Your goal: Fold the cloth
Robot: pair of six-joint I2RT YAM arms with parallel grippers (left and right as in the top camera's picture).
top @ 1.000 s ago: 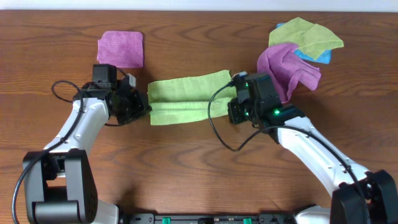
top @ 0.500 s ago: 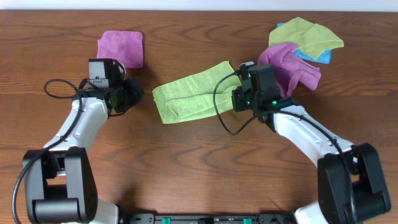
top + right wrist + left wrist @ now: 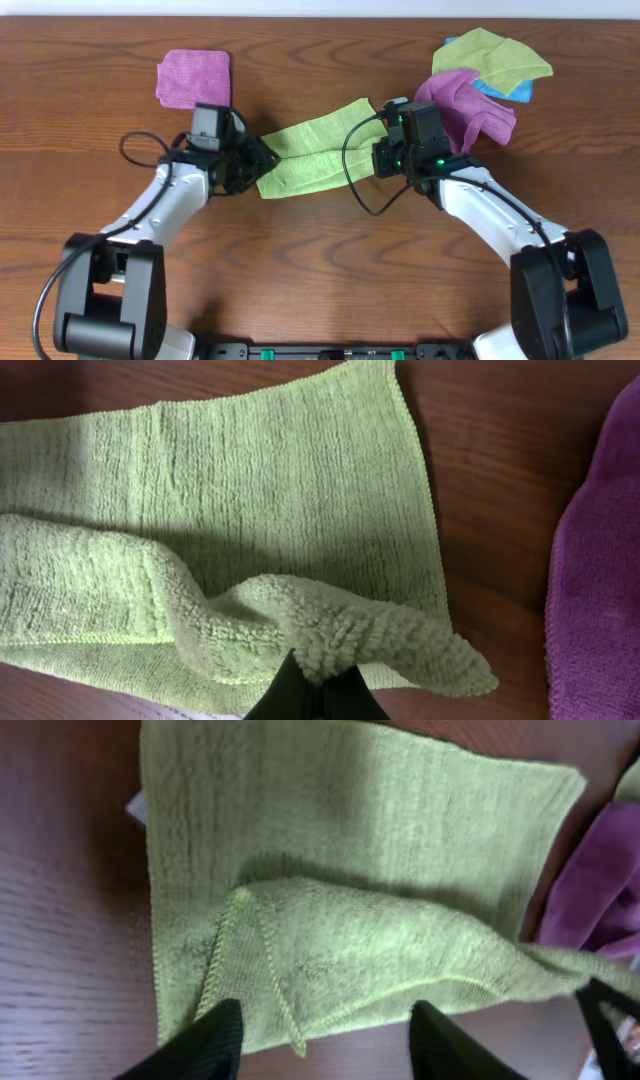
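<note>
Two claws are sitting at opposite ends of the lime-green square microfibre cloth (image 3: 312,152), which is lying doubled into a slanted band on the brown wooden tabletop (image 3: 320,270) between the two arms. The left claw (image 3: 256,162) is about half open and still opening. In its wrist view the dark fingers (image 3: 215,1040) are spread well apart at the cloth's near edge, one over the corner, with a stitched fold of cloth (image 3: 350,870) lying in the gap and nothing pinched. The right claw (image 3: 380,150) is clamped tight on the cloth. In its own view the claw (image 3: 315,692) is squeezing a raised, fuzzy ridge of the green fabric (image 3: 250,480), with no gap showing between the fingers. From overhead, both pairs of fingers are hiding under the wrist housings. The left wrist view is blurring slightly, and its bottom edge is cutting off the fingers there, so actual contact with the cloth is hard to judge. A flat purple square cloth (image 3: 193,78) is lying beyond the left arm, and a crumpled purple cloth (image 3: 470,112) is resting just beside the right claw, under a bunched yellow-green cloth (image 3: 492,55) that is mostly covering a blue cloth (image 3: 505,91).
</note>
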